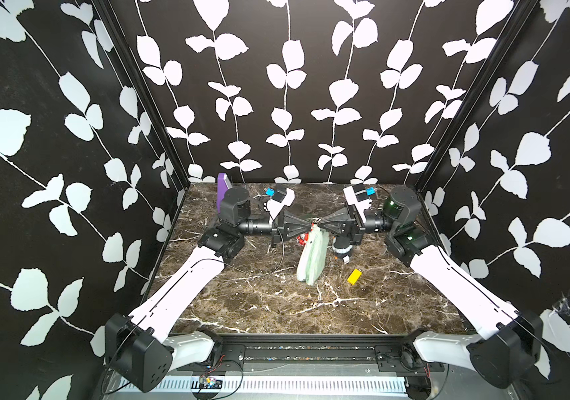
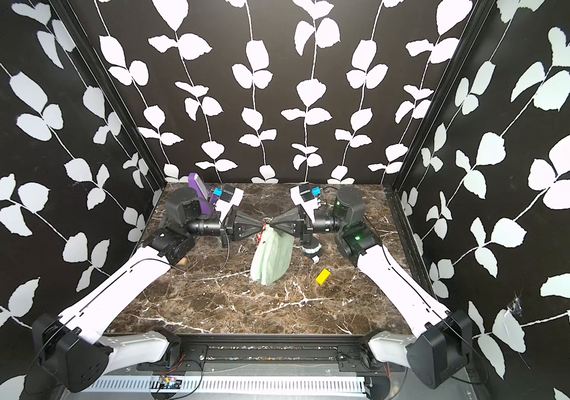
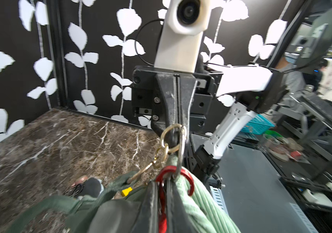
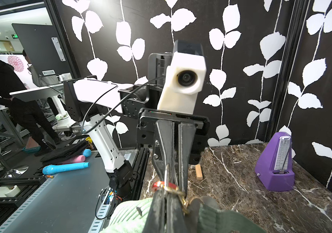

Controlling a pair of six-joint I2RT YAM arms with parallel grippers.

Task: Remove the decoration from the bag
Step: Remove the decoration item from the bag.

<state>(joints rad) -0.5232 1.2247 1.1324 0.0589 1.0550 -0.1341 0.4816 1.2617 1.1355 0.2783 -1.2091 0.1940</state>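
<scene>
Directions are read on the clock face in a top view, with 12 o'clock at the back wall.

1. My left gripper [image 1: 311, 227] reaches in from 9 o'clock and my right gripper [image 1: 323, 221] from 3 o'clock. The two tips meet almost nose to nose above the middle of the marble table [image 1: 242, 311].
2. Left fingers [image 3: 154, 203]: pressed together. The left wrist view shows a red clip [image 3: 189, 181] pinched between them.
3. Right fingers [image 4: 157, 211]: pressed together. The wrist views show them clamped on the gold rings [image 3: 168, 137] of the bag hardware.
4. The bag [image 1: 312, 258] hangs from this joint grip, directly below the tips, and trails toward 6 o'clock. I cannot tell whether its lower end touches the table.
5. The strap [image 3: 60, 203] runs off the gold hardware and droops beside the bag body.
6. A small red-and-white item [image 1: 301, 239] sits against the bag's upper edge at 9 o'clock. It is too small to identify.
7. A yellow block [image 1: 354, 276] lies on the table at 4 o'clock from the bag, apart from it.
8. A purple metronome [image 1: 223, 194] stands upright in the 10 o'clock corner, behind my left arm.
</scene>
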